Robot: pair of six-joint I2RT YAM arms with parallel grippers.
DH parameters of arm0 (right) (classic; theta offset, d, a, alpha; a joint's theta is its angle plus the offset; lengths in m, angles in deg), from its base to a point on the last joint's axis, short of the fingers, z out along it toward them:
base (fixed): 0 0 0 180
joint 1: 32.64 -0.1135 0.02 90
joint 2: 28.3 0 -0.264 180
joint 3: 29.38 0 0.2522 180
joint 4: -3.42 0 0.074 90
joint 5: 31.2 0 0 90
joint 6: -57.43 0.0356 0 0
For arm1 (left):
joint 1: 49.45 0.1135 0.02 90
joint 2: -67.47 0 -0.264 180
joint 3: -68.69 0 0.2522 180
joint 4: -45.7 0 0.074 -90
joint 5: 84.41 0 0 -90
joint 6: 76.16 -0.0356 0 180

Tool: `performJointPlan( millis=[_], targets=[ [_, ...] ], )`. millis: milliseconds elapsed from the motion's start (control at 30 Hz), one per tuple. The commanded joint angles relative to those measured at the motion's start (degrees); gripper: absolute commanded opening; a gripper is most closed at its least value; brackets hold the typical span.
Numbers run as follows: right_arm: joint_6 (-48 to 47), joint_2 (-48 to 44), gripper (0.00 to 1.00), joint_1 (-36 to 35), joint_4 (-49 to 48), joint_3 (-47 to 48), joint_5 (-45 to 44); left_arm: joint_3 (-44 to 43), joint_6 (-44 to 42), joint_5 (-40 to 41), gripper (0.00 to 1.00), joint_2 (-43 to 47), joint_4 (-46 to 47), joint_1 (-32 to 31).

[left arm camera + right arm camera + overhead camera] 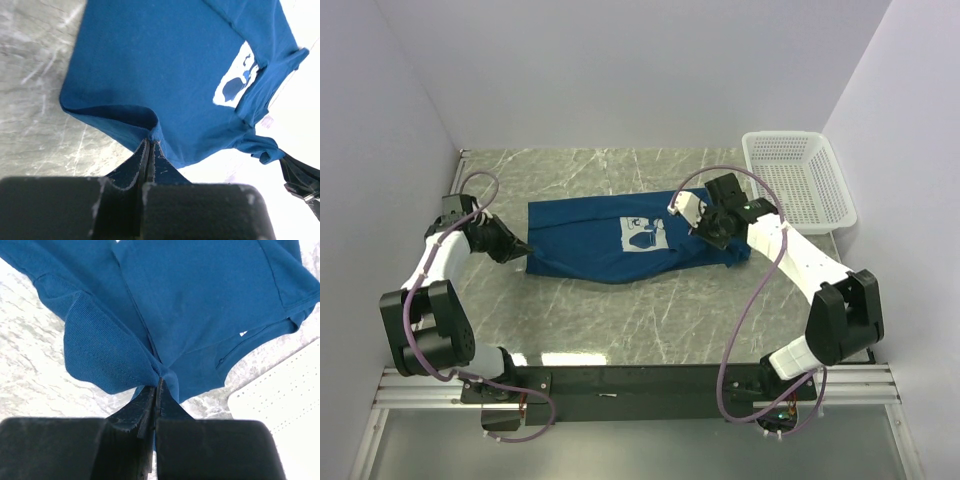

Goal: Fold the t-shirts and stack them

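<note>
T-shirt (pixel 605 245), dark blue: lying mid-table (pixel 620 320), half-folded by my reading, stacking still ahead. I have the left gripper (pixel 150 145) pinched onto one end and the right gripper (pixel 159 381) pinched onto the other.

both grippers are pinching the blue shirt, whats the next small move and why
Probably raise both grippers a little together, holding the cloth taut. The left gripper is shut on the left end of the dark blue cotton t-shirt and the right gripper on its right end, while the shirt lies rumpled on the grey marble-patterned table, so it likely must clear the surface before a fold.
</note>
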Motion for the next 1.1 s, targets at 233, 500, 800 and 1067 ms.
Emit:
performJointPlan(
  millis=[233,500,800,1067],
  targets=[
    [-1.5,4.2,0.00,1.6,-0.7,4.9,-0.8,-1.0,2.4,0.1,0.01,0.6,1.5,3.3],
    [-1.6,7.7,0.00,1.6,-0.6,8.7,-0.7,-1.3,3.4,1.5,0.01,-0.7,2.1,3.5],
    [-2.2,10.3,0.00,1.6,-0.5,10.4,-1.5,-1.3,4.3,3.7,0.01,-2.1,3.0,4.0],
    [-2.1,11.4,0.00,2.0,-0.6,10.9,-1.7,-0.5,5.6,5.9,0.01,-2.6,3.5,5.3]
  ],
)
